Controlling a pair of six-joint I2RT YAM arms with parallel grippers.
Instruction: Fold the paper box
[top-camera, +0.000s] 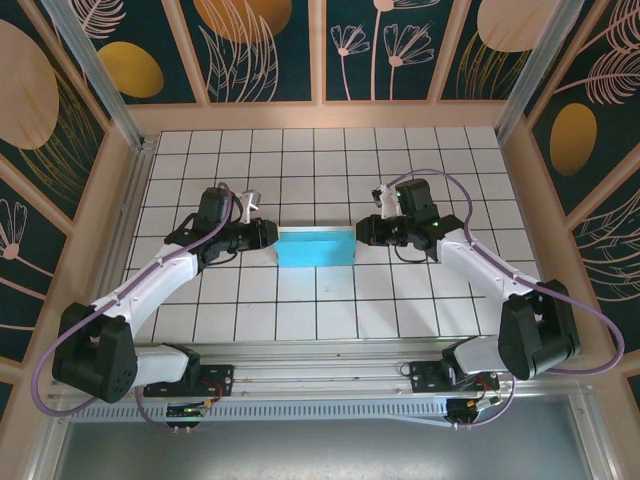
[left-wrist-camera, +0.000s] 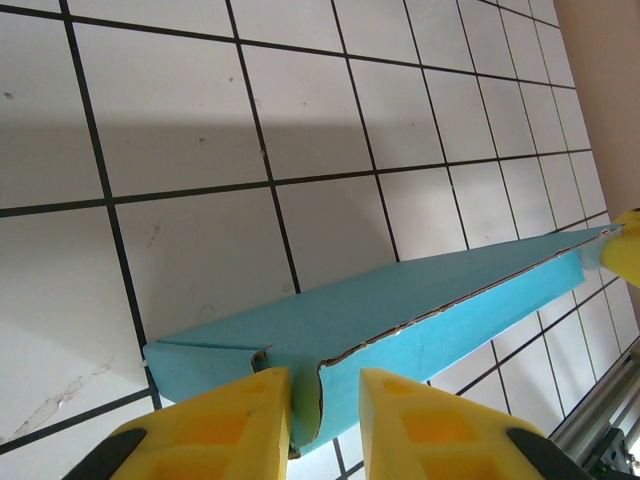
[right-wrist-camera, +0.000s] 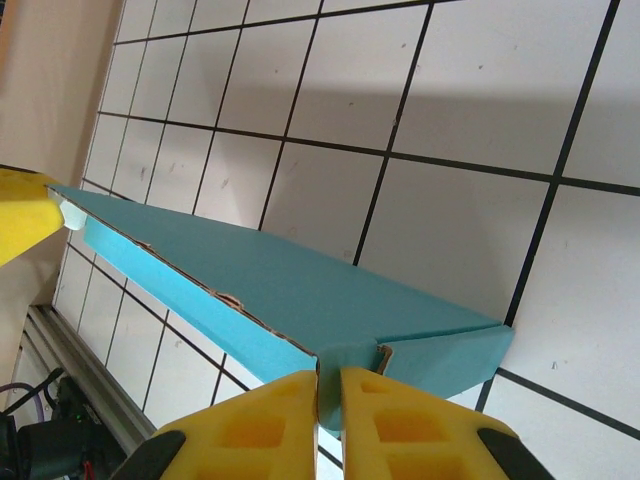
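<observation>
**Two robot arms grip a folded blue paper box from either end over a tiled table**

Dark teal walls (top-camera: 250, 40) painted with gold ovals and pale leaf outlines close in the scene on three sides. Inside them lies a white table (top-camera: 320, 160), ruled into square tiles by thin black lines. From above, two white and black arms reach in from the near edge. The left arm (top-camera: 150, 280) angles toward the centre from the left and the right arm (top-camera: 480, 265) from the right, mirroring each other.

Between them, at the middle of the table, is the paper box (top-camera: 314, 248), a flat turquoise rectangle with its long sides running left to right. The left gripper (top-camera: 262, 236) meets its left end and the right gripper (top-camera: 368, 232) its right end.

The left wrist camera looks along the box (left-wrist-camera: 420, 305) (turquoise side out, with a ragged brown cardboard edge along its length). The left gripper (left-wrist-camera: 322, 385) pinches the near end. Its two yellow fingers (left-wrist-camera: 230, 415) sit on either side of a folded edge, with only the cardboard in the narrow gap between them. At the far corner, a bit of the other gripper's yellow finger touches the box.

The right wrist camera gives the same view from the opposite end. The right gripper (right-wrist-camera: 328, 380) is pressed almost together on the near end of the box (right-wrist-camera: 290, 280), its yellow fingers (right-wrist-camera: 400, 420) clamping a thin folded edge. A soft shadow falls on the tiles behind the box. The box hangs above the tiles.
</observation>
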